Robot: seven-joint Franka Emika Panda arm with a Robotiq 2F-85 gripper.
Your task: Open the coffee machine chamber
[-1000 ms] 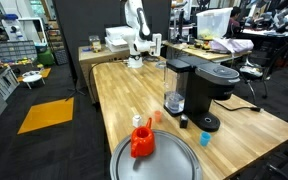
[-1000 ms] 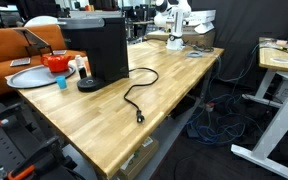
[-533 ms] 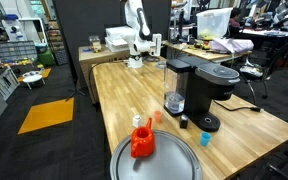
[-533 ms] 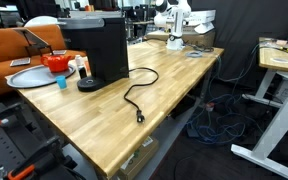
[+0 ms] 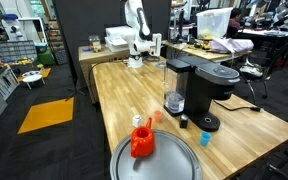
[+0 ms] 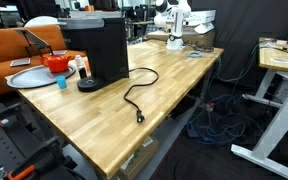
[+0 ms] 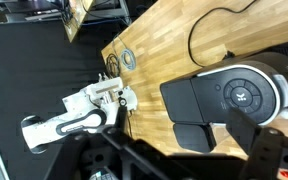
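Note:
The black coffee machine [image 5: 206, 92] stands on the wooden table [image 5: 134, 95], with its clear water tank [image 5: 174, 88] on one side. It also shows in an exterior view [image 6: 96, 52]. In the wrist view I look down on its rounded chamber lid [image 7: 239, 95], which lies closed. My gripper [image 7: 182, 150] hangs above the machine without touching it. Its dark, blurred fingers [image 7: 266, 150] stand apart with nothing between them. My gripper does not show in either exterior view.
A red-orange object [image 5: 141, 140] sits on a round grey tray [image 5: 164, 165], with a small blue cup [image 5: 205, 139] nearby. The machine's black cord [image 6: 136, 95] loops across the table. My white robot arm [image 5: 137, 35] stands at the table's far end.

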